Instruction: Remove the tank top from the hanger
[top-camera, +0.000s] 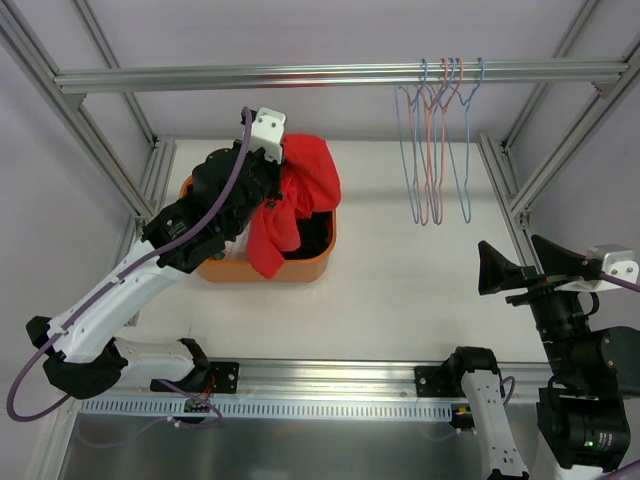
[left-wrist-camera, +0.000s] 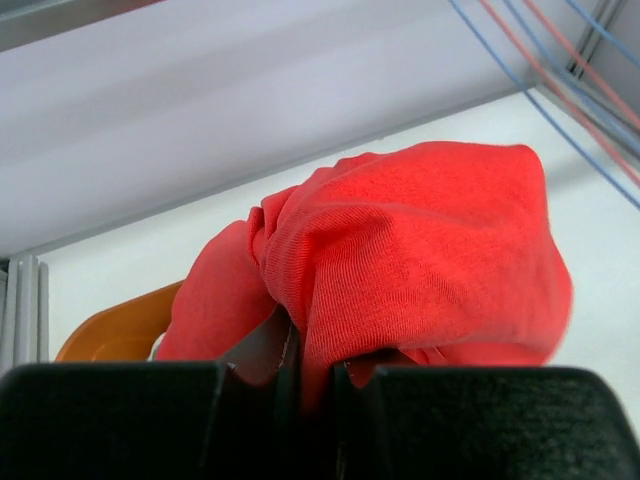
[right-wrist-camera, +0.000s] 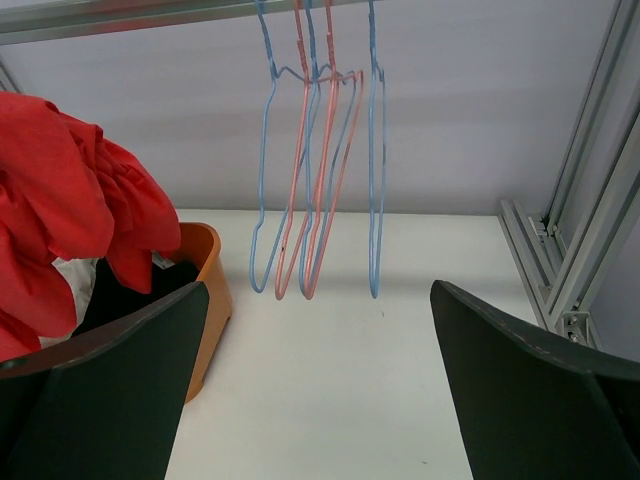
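Note:
My left gripper (top-camera: 283, 165) is shut on a red tank top (top-camera: 300, 200) and holds it bunched above the orange basket (top-camera: 300, 268). In the left wrist view the red cloth (left-wrist-camera: 420, 250) is pinched between my black fingers (left-wrist-camera: 110, 420). Several blue and pink wire hangers (top-camera: 440, 140) hang bare from the metal rail (top-camera: 300, 76) at the back right; they also show in the right wrist view (right-wrist-camera: 315, 150). My right gripper (top-camera: 515, 272) is open and empty at the right, well apart from the hangers. The tank top (right-wrist-camera: 60, 210) shows at the left of its view.
The orange basket (right-wrist-camera: 205, 270) holds dark and white clothes. Aluminium frame posts (top-camera: 560, 150) stand at the right and left (top-camera: 80, 130) of the white table (top-camera: 400, 270).

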